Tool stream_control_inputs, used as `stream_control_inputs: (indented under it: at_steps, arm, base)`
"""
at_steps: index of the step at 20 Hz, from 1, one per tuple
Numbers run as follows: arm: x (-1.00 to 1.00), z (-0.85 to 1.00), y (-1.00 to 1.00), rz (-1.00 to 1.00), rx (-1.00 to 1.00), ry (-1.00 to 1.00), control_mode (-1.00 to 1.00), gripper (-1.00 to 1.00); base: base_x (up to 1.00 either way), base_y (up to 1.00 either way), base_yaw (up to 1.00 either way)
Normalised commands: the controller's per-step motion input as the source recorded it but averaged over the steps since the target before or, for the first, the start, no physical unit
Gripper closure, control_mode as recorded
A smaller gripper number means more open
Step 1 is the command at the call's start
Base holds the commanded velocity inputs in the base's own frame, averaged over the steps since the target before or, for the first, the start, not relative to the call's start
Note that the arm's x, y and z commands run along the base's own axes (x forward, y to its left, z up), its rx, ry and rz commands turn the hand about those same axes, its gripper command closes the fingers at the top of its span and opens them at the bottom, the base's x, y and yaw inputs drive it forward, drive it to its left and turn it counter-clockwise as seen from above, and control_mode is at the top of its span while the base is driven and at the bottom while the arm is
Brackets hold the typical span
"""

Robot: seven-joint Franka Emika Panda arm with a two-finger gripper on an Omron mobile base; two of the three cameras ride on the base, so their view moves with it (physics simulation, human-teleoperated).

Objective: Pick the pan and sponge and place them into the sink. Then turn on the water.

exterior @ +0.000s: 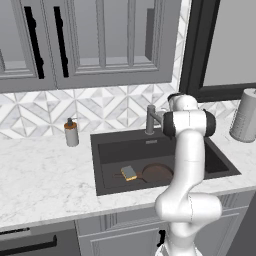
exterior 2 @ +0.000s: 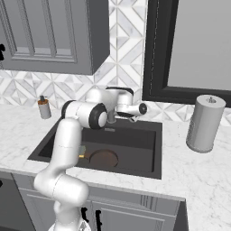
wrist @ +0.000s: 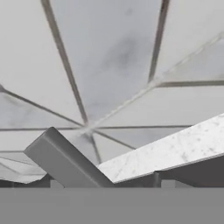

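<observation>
The gripper is held at the back edge of the sink, up against the faucet and just in front of the tiled backsplash. In the hand view a grey bar, apparently the faucet's lever, slants right before the camera, with the tiles and a strip of marble counter close behind. Whether the jaws are spread, pressed together or pinched on the lever cannot be told, since the fingertips are hidden and the hand is small in the right base view.

The pan is seen lying on the sink floor toward its front edge, handle pointing to the left, and the sponge is resting on or just beside that handle. Both have evidently been deposited there, so the placing part of the task is judged done.

The hand is judged to be placed as it is so that the lever can be pushed or gripped to start the water; none is seen running from the spout yet. A soap dispenser is left standing on the counter beyond the sink's left edge, and a paper towel roll beyond its right edge.
</observation>
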Motion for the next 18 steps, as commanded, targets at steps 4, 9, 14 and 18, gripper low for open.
stream_control_inputs:
  at_steps: [4, 9, 14, 18]
  arm:
    - [0.19, 0.0, 0.0, -0.02, 0.16, 0.02, -1.0, 1.0]
    - [0.29, 0.0, -0.07, -0.08, 0.15, 0.12, -1.0, 1.0]
    - [0.32, -0.02, -0.18, -0.02, 0.13, 0.19, -1.0, 1.0]
    - [0.28, -0.08, -0.25, 0.0, 0.11, 0.21, -1.0, 1.0]
  base:
    - [0.0, 0.0, 0.0]
    - [0.0, 0.0, 0.0]
    - [0.0, 0.0, 0.0]
    - [0.0, 0.0, 0.0]
